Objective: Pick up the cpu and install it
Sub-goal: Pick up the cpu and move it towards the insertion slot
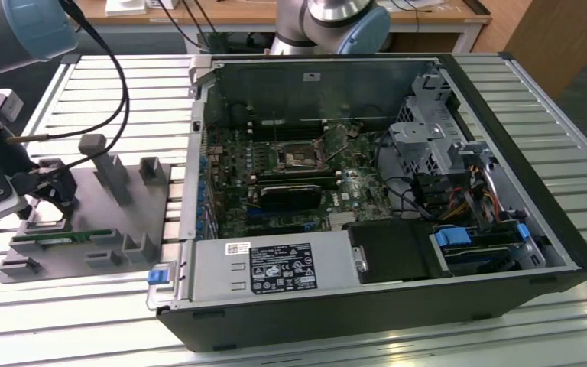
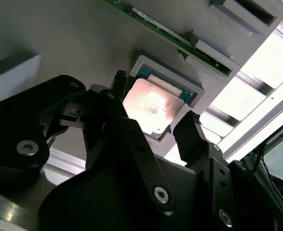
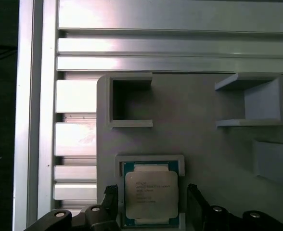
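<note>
Pick-up step in hand: the cpu [image 3: 151, 195] is straddled by the released pincer [image 3: 152, 202], and the grasp is not yet made.
The cpu is seated flat in a shallow pocket at the edge of the grey fixture plate [image 3: 204, 144], which is laid on the slatted bench [image 1: 538, 99] beside the open computer case [image 1: 304, 321]. In both wrist views the fingers [image 2: 192, 130] are spread on opposite sides of the pocket, apart from the chip. Nothing is held. A clean grasp is judged to call for the fingers being squared to two opposite chip edges and closed evenly, so the chip is not tilted. Installation is not begun.
</note>
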### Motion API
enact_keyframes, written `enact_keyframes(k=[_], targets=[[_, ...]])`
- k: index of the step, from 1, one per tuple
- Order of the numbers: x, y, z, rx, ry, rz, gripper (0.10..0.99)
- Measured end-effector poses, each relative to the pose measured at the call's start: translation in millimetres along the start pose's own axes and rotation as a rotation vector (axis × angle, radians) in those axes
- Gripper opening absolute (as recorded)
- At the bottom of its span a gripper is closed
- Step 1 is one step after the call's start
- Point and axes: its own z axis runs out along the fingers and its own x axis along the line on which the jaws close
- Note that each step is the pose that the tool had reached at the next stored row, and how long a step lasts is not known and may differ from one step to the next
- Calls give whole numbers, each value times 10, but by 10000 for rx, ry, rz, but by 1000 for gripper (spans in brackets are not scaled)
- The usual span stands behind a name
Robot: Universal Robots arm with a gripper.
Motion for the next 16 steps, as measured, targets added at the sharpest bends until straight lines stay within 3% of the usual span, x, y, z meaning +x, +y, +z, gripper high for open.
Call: enact_keyframes(k=[5,6,11,12,16], targets=[[1,1,11,-1,1,-14,663],[1,1,15,-1,0,-15,596],[2,1,18,0,4,-26,580],[2,1,19,-1,3,-29,537],[1,1,19,-3,0,-32,537]])
